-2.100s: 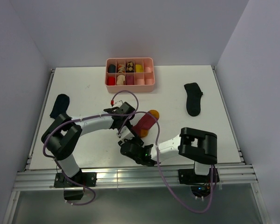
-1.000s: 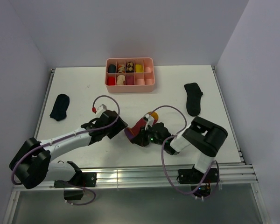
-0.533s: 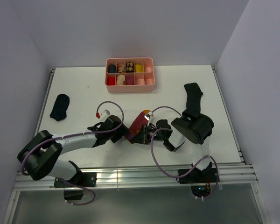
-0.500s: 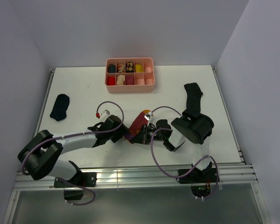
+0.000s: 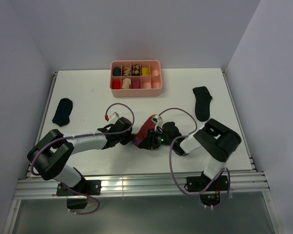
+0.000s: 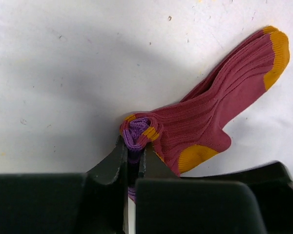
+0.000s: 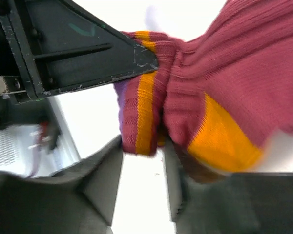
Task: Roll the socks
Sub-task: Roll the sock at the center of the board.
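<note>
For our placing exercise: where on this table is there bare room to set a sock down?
Bare: between left black sock and pink tray; between tray and right black sock. Crowded: centre, where left gripper and right gripper meet at the striped sock.

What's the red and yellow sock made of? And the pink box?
The maroon-and-yellow sock looks like soft knitted fabric, maybe cotton or wool: ribbed stitches show and it bunches up. The pink tray looks like smooth hard plastic, with thin stiff walls.
</note>
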`<state>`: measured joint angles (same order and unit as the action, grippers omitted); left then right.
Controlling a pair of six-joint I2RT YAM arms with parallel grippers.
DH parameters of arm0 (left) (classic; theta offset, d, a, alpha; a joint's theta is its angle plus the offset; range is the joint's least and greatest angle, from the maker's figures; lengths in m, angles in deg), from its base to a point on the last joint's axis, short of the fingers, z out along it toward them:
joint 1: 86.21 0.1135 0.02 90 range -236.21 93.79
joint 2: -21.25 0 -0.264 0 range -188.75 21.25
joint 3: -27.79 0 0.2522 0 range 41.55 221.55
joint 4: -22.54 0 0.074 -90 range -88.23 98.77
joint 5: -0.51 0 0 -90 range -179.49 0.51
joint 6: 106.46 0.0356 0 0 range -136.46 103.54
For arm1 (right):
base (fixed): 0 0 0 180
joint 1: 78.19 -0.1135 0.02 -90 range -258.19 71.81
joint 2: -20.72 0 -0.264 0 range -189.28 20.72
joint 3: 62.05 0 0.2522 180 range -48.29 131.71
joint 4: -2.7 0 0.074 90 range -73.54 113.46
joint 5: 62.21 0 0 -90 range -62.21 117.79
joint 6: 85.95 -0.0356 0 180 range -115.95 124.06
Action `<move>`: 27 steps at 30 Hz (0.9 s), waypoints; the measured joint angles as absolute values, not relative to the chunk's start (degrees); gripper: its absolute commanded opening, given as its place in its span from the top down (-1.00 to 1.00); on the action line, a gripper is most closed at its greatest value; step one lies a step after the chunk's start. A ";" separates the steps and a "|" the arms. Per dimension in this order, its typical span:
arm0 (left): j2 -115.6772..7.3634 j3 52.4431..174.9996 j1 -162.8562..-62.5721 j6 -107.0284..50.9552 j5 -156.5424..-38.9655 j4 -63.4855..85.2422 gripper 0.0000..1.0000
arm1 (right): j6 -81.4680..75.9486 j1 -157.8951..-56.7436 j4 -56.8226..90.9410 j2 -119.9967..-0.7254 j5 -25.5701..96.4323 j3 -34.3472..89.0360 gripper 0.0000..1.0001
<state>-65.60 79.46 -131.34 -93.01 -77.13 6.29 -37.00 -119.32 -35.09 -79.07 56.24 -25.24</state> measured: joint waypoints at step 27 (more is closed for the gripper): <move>-76.94 101.23 -131.34 -76.49 -76.87 -18.93 0.97 | -4.04 -152.67 -5.34 -73.14 -5.33 -9.92 -0.43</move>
<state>-76.94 101.23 -131.34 -76.49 -76.87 -18.93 -4.04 -152.67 -5.34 -73.14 -5.33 -9.92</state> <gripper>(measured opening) 0.072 0.713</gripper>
